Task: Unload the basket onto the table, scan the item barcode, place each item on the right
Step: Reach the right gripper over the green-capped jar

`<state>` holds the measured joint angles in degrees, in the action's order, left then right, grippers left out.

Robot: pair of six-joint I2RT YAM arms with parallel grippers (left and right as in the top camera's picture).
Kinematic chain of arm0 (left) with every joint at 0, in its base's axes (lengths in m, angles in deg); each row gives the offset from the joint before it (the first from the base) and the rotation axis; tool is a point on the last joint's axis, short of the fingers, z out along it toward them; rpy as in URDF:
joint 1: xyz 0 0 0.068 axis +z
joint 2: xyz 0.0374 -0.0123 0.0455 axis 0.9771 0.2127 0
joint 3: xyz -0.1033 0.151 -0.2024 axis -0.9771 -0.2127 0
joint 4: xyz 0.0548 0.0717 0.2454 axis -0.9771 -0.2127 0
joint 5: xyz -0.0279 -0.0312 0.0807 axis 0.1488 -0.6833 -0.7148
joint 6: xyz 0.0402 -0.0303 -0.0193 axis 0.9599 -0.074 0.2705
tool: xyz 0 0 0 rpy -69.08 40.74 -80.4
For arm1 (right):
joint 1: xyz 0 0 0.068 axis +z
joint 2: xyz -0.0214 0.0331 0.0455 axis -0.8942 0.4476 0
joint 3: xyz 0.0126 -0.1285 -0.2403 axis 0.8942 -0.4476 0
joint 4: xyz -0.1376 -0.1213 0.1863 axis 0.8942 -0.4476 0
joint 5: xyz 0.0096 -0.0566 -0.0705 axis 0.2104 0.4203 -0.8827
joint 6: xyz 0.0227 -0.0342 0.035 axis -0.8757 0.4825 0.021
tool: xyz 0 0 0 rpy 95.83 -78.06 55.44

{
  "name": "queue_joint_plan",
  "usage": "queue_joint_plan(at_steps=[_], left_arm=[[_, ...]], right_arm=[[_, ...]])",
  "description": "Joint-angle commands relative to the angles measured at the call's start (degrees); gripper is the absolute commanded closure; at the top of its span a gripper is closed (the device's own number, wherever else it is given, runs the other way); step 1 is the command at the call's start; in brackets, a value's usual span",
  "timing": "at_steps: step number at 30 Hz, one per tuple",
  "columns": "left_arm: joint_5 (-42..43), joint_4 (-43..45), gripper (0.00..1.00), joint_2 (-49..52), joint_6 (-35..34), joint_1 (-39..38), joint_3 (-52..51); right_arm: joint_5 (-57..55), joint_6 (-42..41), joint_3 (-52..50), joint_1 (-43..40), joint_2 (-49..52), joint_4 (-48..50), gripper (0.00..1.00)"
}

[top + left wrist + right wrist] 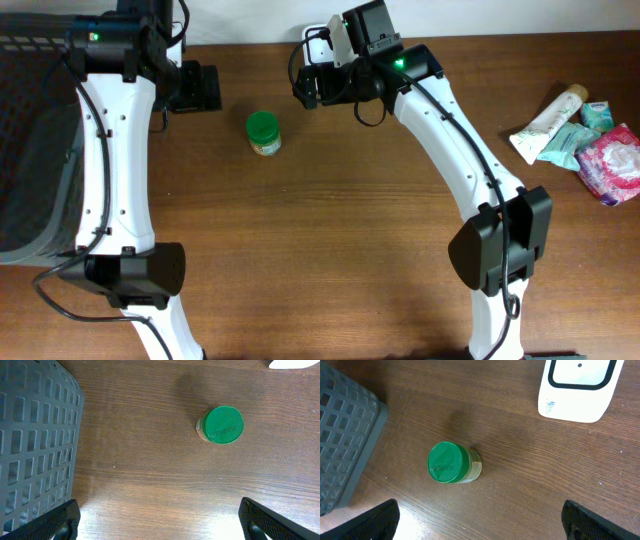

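Left jaws: spread wide with nothing between them. The left gripper (165, 527) hangs over bare wood near the back edge of the worktop (350, 230), between the basket and the jar.
Right jaws: also spread wide and empty. The right gripper (482, 525) hangs near the back edge at about mid-width, just right of the jar.
Jar: the jar (263, 132) stands upright on the back-left part of the worktop, between the two grippers and touching neither.
Barcode: it shows in no view. From above only the green lid (448, 462) and a sliver of the side are visible.
Scanner: the white scanner (577, 387), as I take it to be, sits at the back edge near the jar, partly under the right arm in the overhead view.
Basket: the grey basket (35, 435) is at the left edge, near the jar.
Other goods: the tube and packets (575, 135) are by the right edge, well apart.
Risk, grip: the jar is round, so an off-centre pinch could squeeze it out sideways or tip it. It could then roll toward the basket or off the back edge.
Risk, arms: both grippers flank the one jar, so if both reach for it they could meet.
Risk, code: the barcode's side is unknown, so a finger may cover it or it may face away from the scanner and give no read.
Risk, scanner: it lies close by, and a low sweep of the right arm could knock it.
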<state>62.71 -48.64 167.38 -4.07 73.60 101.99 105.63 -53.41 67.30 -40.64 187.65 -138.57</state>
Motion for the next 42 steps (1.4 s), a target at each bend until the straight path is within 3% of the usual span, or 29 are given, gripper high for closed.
queue_joint_plan(at_steps=[1,14,18,24,30,32,36,42], left_arm=[[-0.26,-0.07,0.01,0.11,-0.48,-0.22,-0.07],[-0.24,-0.07,0.01,0.09,-0.48,-0.28,-0.07],[-0.26,-0.07,0.01,0.11,-0.48,-0.22,-0.09],[-0.26,-0.07,0.01,0.11,-0.48,-0.26,-0.07],[-0.26,-0.07,0.01,0.11,-0.48,-0.26,-0.09],[-0.26,-0.07,0.01,0.11,-0.48,-0.26,-0.07],[-0.24,-0.09,0.01,0.11,-0.48,-0.26,-0.07],[-0.26,-0.09,0.01,0.11,-0.48,-0.26,-0.09]], right_arm=[[-0.90,-0.48,-1.64,0.59,0.33,0.61,0.01],[1.77,-4.85,-1.88,9.49,10.21,12.94,0.01],[-7.21,-5.01,-1.88,11.28,12.63,15.61,0.01],[-8.61,-4.98,-1.88,13.64,17.05,21.59,0.01],[-19.65,-4.96,-1.92,14.73,17.27,19.96,0.01],[-21.94,-4.76,-2.10,14.67,17.73,18.97,0.08],[-21.94,-4.76,-2.10,14.67,17.88,17.86,0.32],[-21.97,-4.76,-2.08,14.23,14.45,5.92,0.32]])
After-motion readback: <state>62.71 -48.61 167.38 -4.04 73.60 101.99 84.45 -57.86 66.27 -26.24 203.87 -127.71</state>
